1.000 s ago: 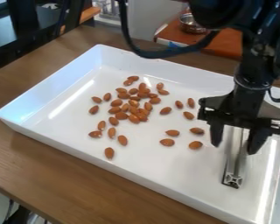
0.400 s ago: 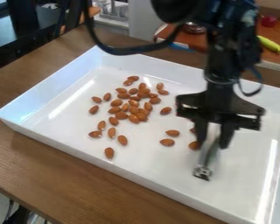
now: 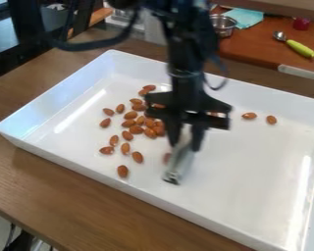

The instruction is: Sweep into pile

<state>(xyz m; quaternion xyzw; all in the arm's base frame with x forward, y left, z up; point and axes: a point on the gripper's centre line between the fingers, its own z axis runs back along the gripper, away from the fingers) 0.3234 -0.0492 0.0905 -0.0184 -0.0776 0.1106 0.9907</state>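
The black gripper [image 3: 184,142] hangs over the middle of the white tray [image 3: 251,201], shut on a metal tool [image 3: 177,165] whose lower end is down by the tray floor. Brown almonds [image 3: 130,115] lie in a loose cluster left of and partly behind the gripper. One almond [image 3: 123,171] is nearest the tray's front wall. Close against the tool's left side, another almond [image 3: 167,158] is partly covered. Right of the gripper, two almonds [image 3: 249,115] lie apart toward the back wall.
Brown wooden table [image 3: 74,196] surrounds the tray. Behind it, an orange-brown surface holds a metal bowl [image 3: 222,24], a teal cloth [image 3: 245,17] and a spoon with a yellow-green handle [image 3: 300,48]. A black cable loops at upper left.
The gripper and tool have moved left across the tray. Almonds that lay left of the tool are gone from their earlier spots, and two almonds now show at the right rear.
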